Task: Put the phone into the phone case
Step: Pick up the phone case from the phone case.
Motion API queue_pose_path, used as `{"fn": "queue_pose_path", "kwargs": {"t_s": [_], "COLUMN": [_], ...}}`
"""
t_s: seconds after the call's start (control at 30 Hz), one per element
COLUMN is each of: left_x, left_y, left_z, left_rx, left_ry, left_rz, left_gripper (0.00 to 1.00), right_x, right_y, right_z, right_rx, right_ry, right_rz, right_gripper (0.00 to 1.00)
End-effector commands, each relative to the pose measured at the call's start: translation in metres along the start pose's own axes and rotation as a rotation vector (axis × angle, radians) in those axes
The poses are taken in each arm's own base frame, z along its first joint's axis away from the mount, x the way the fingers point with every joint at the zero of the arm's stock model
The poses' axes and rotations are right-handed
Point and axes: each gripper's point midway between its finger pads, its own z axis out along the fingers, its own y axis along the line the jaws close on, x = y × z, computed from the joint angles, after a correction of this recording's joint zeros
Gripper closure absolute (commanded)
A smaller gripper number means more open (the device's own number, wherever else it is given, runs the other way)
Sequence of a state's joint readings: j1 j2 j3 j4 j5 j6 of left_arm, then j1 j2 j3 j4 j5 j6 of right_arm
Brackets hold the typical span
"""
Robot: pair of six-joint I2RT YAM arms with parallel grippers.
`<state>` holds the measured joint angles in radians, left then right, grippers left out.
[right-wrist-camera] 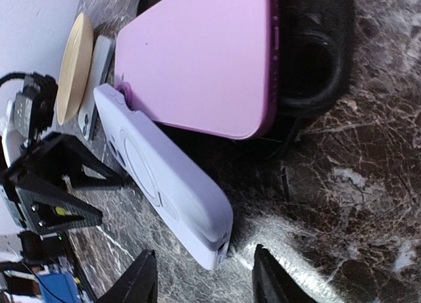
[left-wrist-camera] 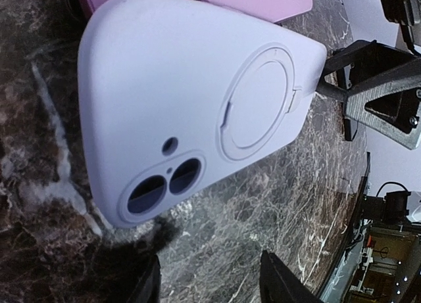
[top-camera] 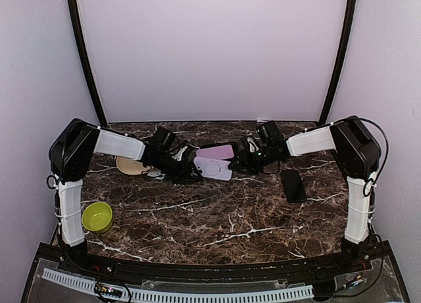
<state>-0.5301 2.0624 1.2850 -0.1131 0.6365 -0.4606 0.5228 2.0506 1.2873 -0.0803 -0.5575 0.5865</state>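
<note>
Brown marble veined with white makes up the table (top-camera: 217,217), and a lavender case (top-camera: 214,167) lies on it, back up, between the two arms. Its round ring and camera cut-outs face upward. The openings look dark, but I cannot tell whether a phone sits inside.

Just behind the lavender case lies a pink phone (top-camera: 217,150). It is tilted, its far side propped on a black object (right-wrist-camera: 316,53). One corner of it meets the end of the lavender case; which of the two lies on top there is unclear.

To the right of the lavender case, well apart from it, a black phone (top-camera: 293,185) lies flat on the marble.

The left gripper (left-wrist-camera: 209,267) hovers at the left end of the lavender case. Its jaws are released with only marble between them and the case just ahead of the fingertips.

The right gripper (right-wrist-camera: 204,250) sits at the opposite end, fingers spread. The case's rounded corner lies in the gap at their tips, and neither finger is seen pressing on it.

Left of the lavender case, beyond the left gripper, is a tan plate (top-camera: 131,165) with a pale phone (right-wrist-camera: 99,79) beside it. A green bowl (top-camera: 97,216) stands further to the left of the case and nearer the arm bases.
</note>
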Motion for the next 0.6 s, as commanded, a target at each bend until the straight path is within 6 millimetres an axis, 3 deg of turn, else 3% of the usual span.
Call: {"fn": "queue_pose_path", "kwargs": {"t_s": [0.0, 0.27, 0.33, 0.47, 0.57], "left_x": [-0.011, -0.015, -0.016, -0.018, -0.019], "left_y": [0.003, 0.009, 0.01, 0.011, 0.009], "left_z": [-0.014, -0.018, -0.019, -0.022, -0.025], "left_rx": [-0.069, -0.084, -0.087, -0.099, -0.105], "left_ry": [-0.027, -0.034, -0.035, -0.034, -0.032], "left_rz": [0.045, 0.038, 0.037, 0.042, 0.051], "left_gripper": [0.47, 0.47, 0.47, 0.47, 0.47], "right_x": [-0.012, -0.025, -0.027, -0.026, -0.025], "right_y": [-0.003, 0.016, 0.022, 0.028, 0.035], "right_z": [0.011, 0.028, 0.03, 0.026, 0.019], "right_rx": [-0.005, -0.163, -0.203, -0.239, -0.257], "right_ry": [-0.022, -0.038, -0.042, -0.049, -0.052], "right_rz": [-0.051, -0.084, -0.088, -0.09, -0.108], "right_gripper": [0.45, 0.38, 0.48, 0.83, 0.99]}}
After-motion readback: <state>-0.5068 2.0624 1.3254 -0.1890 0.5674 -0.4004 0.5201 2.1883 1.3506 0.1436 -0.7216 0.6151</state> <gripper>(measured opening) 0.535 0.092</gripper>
